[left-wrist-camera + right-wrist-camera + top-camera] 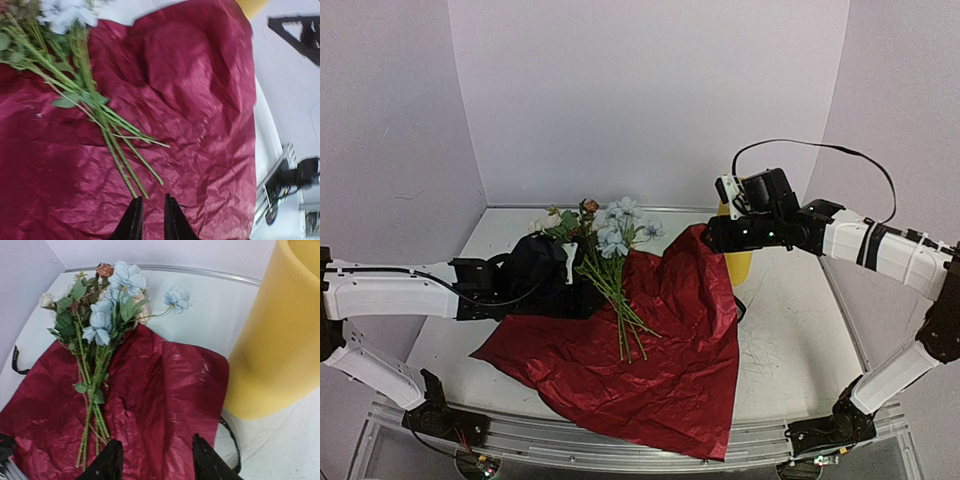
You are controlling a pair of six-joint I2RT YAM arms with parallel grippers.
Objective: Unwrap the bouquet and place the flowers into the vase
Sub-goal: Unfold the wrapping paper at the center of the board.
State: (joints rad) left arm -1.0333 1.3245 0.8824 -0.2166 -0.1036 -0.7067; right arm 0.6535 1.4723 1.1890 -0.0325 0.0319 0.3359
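Crinkled shiny red paper [620, 370] spread open, thin-stemmed flowers [100, 325] lying on it, smooth yellow cylinder vase [275, 340], left gripper [152, 212] low, fingers narrowly apart, right gripper [157, 460] raised, fingers apart.

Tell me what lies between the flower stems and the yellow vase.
The opened red wrapping sheet reaches from under the flower stems toward the vase, rising in a fold near it. The right wrist view shows this most clearly.

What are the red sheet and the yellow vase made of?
The red sheet: likely thin foil-like paper or plastic film, crinkled all over with shiny highlights. The vase: smooth and matte, no glare; perhaps plastic or ceramic, the look leaves it open.
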